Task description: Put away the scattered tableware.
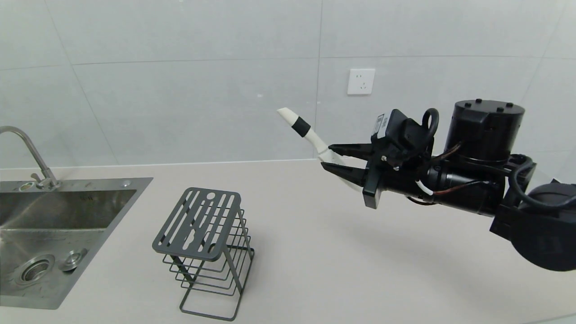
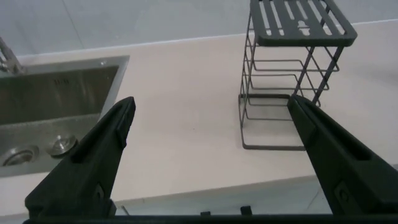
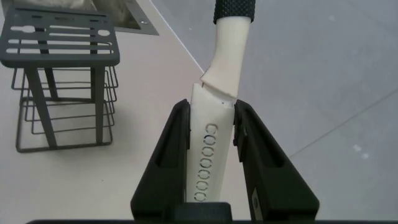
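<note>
Clamping the white utensil (image 1: 300,126) by one end, the fingers (image 1: 348,150) of the right gripper (image 1: 328,156) may let it swivel and miss the rack (image 1: 200,222) slots (left gripper (image 2: 211,104) fingers stand apart).

black end effector (image 1: 327,156), cylindrical joint (image 1: 488,128), looped cables (image 1: 431,110)

White utensil (image 1: 307,133) w/ black band near handle end, row of small oval marks along the flat part. Clamped betw. fingers of right tool (image 1: 327,156), up off counter (image 1: 324,261), handle end tilted up twd wall. Dark grey wire rack (image 1: 202,234) w/ slotted top plate stands upright on counter, lower & to robot's left of utensil, well apart.
</note>
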